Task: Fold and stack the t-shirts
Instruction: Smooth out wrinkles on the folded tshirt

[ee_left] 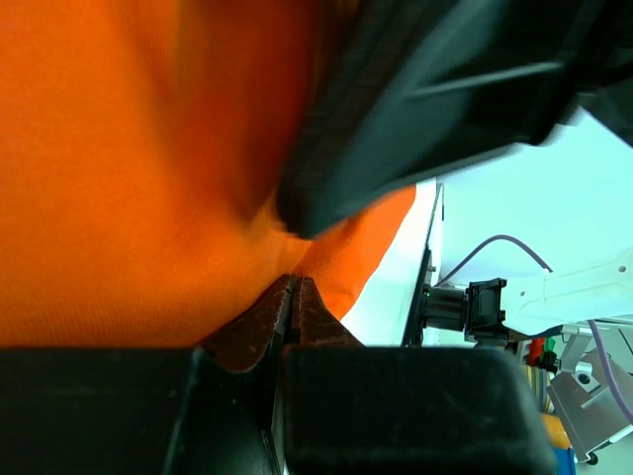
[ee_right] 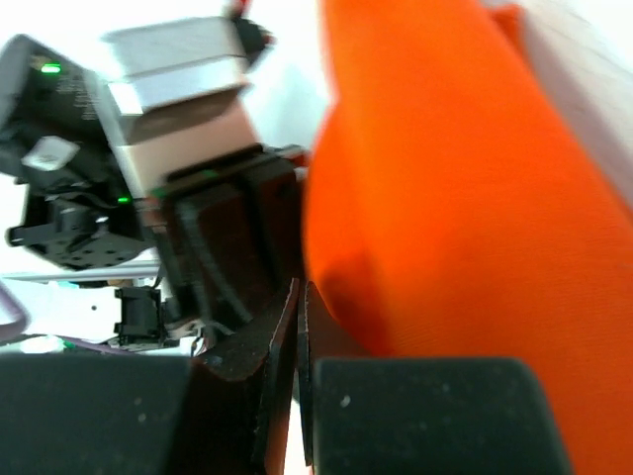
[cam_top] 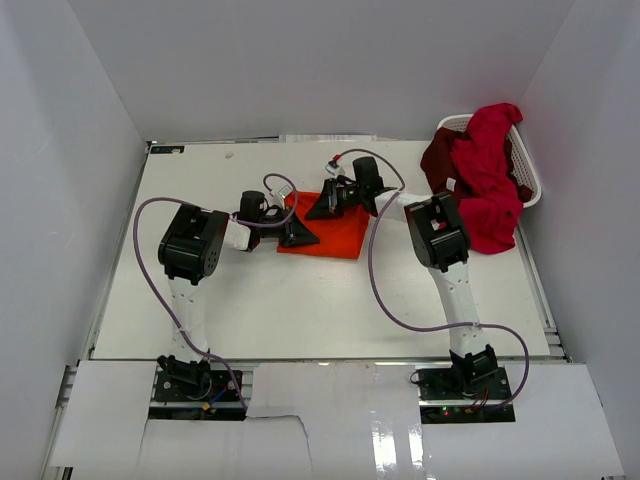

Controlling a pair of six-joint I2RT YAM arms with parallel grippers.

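Note:
The orange t-shirt [cam_top: 338, 232] lies folded into a small rectangle at the table's middle. My left gripper [cam_top: 303, 238] is at its left edge. In the left wrist view this gripper [ee_left: 294, 281] has its jaws pressed together, and the orange t-shirt [ee_left: 129, 178] creases towards the tips. My right gripper [cam_top: 320, 209] is at the shirt's far left corner. Seen from the right wrist, that gripper [ee_right: 301, 287] is shut, with the orange t-shirt [ee_right: 445, 198] bulging up against its tip. The crimson and maroon t-shirts [cam_top: 485, 180] hang over the basket at the right.
The white laundry basket [cam_top: 531, 178] stands at the table's far right edge. Grey walls close in the table on three sides. The two arms' cables loop over the table near the shirt. The right gripper's dark body [ee_left: 445, 89] hangs close above the left one.

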